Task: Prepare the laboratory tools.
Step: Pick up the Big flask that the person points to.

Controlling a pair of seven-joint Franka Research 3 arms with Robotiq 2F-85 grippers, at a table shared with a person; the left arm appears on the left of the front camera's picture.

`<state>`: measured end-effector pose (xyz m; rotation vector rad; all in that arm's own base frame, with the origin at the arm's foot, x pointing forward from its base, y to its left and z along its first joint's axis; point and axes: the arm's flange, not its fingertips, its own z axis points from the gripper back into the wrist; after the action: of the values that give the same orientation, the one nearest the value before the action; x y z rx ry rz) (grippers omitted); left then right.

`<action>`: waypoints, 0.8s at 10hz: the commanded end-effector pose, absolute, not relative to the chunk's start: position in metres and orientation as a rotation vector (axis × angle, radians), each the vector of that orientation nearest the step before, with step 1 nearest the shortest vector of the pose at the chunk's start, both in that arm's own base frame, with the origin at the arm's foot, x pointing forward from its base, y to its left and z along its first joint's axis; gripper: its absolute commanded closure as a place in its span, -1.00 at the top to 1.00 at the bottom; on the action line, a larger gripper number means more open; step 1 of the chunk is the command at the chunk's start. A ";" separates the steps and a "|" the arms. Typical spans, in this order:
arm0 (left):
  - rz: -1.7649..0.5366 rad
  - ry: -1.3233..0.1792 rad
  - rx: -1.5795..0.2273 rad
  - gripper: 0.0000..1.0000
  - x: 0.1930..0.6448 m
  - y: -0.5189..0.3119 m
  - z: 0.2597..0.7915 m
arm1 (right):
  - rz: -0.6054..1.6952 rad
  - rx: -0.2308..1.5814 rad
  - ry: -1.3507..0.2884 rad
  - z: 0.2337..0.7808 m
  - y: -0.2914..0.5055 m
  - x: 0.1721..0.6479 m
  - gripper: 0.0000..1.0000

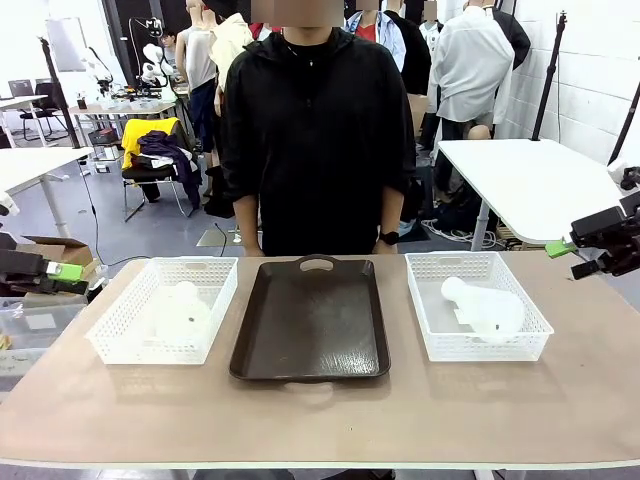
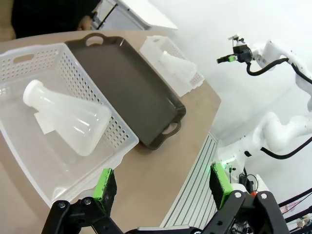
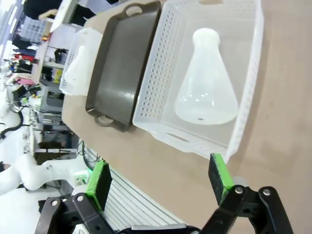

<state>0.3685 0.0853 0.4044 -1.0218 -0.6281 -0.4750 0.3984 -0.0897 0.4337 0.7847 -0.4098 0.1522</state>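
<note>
Green-padded fingers of the left gripper (image 2: 162,185) stand spread wide apart at the bottom of its wrist view, holding nothing and touching nothing. The front view places this gripper off the left end of the table (image 1: 320,410), apart from everything on it. The right gripper (image 3: 160,180) is spread just as wide, with nothing between its pads, and hangs in the air over the table's right end.

On the light brown tabletop three containers sit in a row. The left basket (image 1: 110,335), white mesh, holds the left flask (image 1: 183,310), frosted white, lying on its side with its neck toward the far edge. A dark tray (image 1: 310,320) with cut-out handles lies in the middle, between the baskets and close beside each. The right basket (image 1: 480,345) holds the right flask (image 1: 485,308), also on its side, with its neck angled toward the far left corner of its basket.

A person (image 1: 315,130) in a black hooded top stands at the far edge, directly behind the tray. Behind them the room is a workshop: a white table (image 1: 530,180) at the right rear, a chair (image 1: 150,150) draped with yellow and dark clothing at the left rear, and a cardboard box (image 1: 50,250) near the left gripper.
</note>
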 end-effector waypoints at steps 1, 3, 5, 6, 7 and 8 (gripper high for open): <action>-0.484 -0.664 -1.015 1.00 0.360 0.081 0.400 | 0.146 0.788 -0.397 0.433 -0.096 0.405 1.00; -0.464 -0.663 -1.014 1.00 0.355 0.083 0.398 | 0.122 0.787 -0.402 0.430 -0.102 0.397 1.00; -0.465 -0.665 -1.012 1.00 0.353 0.082 0.400 | 0.116 0.796 -0.409 0.428 -0.105 0.392 1.00; -0.475 -0.663 -1.014 1.00 0.354 0.080 0.400 | 0.120 0.803 -0.420 0.431 -0.104 0.390 1.00; -0.479 -0.662 -1.016 1.00 0.355 0.078 0.401 | 0.130 0.802 -0.426 0.434 -0.103 0.389 1.00; -0.485 -0.661 -1.016 1.00 0.355 0.077 0.401 | 0.135 0.801 -0.429 0.436 -0.102 0.387 1.00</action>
<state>0.3595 0.0813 0.4040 -1.0040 -0.6211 -0.4698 0.3915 -0.1070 0.4393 0.7741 -0.3995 0.1123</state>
